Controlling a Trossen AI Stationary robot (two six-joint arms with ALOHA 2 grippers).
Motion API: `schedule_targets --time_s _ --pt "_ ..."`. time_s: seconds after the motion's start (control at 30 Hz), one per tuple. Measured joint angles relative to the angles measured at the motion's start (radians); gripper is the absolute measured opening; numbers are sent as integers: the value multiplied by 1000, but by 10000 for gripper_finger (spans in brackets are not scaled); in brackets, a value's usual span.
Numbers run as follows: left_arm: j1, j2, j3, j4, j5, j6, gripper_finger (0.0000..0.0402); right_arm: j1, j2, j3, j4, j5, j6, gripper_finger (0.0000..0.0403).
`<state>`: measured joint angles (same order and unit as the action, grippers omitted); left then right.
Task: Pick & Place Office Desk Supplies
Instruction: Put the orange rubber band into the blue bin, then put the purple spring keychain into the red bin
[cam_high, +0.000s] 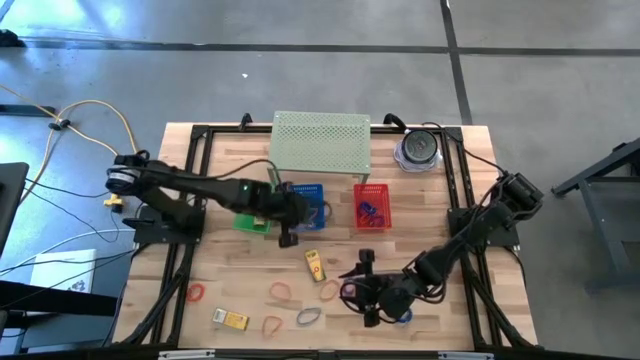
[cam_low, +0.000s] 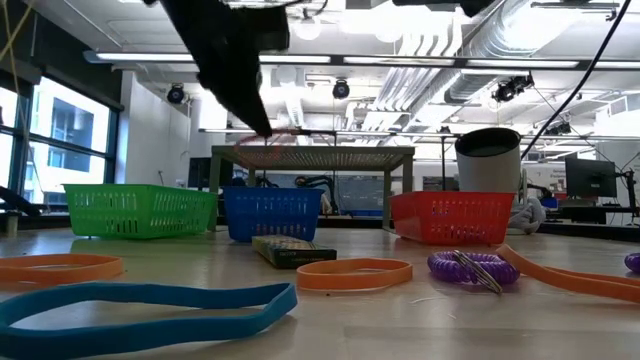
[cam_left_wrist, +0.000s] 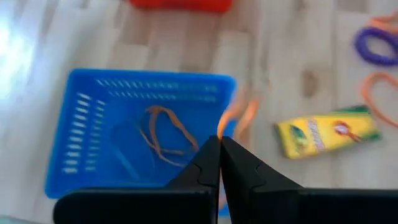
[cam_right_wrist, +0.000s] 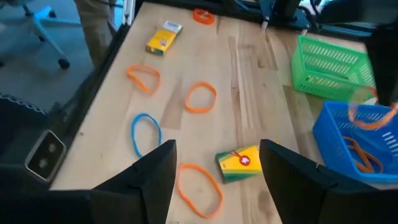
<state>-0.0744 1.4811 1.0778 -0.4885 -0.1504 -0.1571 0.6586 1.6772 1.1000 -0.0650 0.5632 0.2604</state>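
My left gripper (cam_high: 289, 237) hangs above the near left corner of the blue basket (cam_high: 308, 204), shut on an orange rubber band (cam_left_wrist: 239, 116). More orange bands (cam_left_wrist: 165, 134) lie inside that basket. My right gripper (cam_right_wrist: 217, 150) is open and empty, well above the near right of the table (cam_high: 356, 285), facing left. Loose on the wood lie orange bands (cam_right_wrist: 200, 98), a blue band (cam_right_wrist: 146, 132), a purple band (cam_low: 470, 268), a red band (cam_high: 196, 292) and two yellow packets (cam_high: 315, 264) (cam_high: 231, 319). My left gripper pinches the orange rubber band (cam_left_wrist: 231, 123) between its two fingertips, coming from above and pointing down. The band is lifted clear and hangs as a blurred loop past the fingertips, over the blue basket's rim (cam_left_wrist: 227, 81).
A green basket (cam_high: 250, 220) stands left of the blue one and a red basket (cam_high: 372, 205) right of it, holding blue bands. Behind them stand the pale green perforated shelf (cam_high: 321, 143) and a round grey-and-clear object (cam_high: 419, 148). Black frame rails (cam_high: 460, 200) border the table.
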Motion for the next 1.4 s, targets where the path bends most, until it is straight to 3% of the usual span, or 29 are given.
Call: schedule_targets --time_s 0.17,0.37,0.57,0.8,1.07,1.4 --pt "110 11 -34 88 118 53 0 -25 0 0 -62 -15 26 220" --pt "190 40 -35 84 116 86 0 -51 0 0 -90 -36 112 220" --pt "197 89 -37 73 139 89 1 -56 -1 0 -54 -54 177 220" --pt "185 122 -37 50 55 105 8 -55 -1 0 -5 -47 189 220" --pt "125 122 -37 62 -96 107 66 -27 46 0 40 -44 176 220" --pt "64 122 -37 72 -146 137 125 -30 55 0 48 -66 162 220"
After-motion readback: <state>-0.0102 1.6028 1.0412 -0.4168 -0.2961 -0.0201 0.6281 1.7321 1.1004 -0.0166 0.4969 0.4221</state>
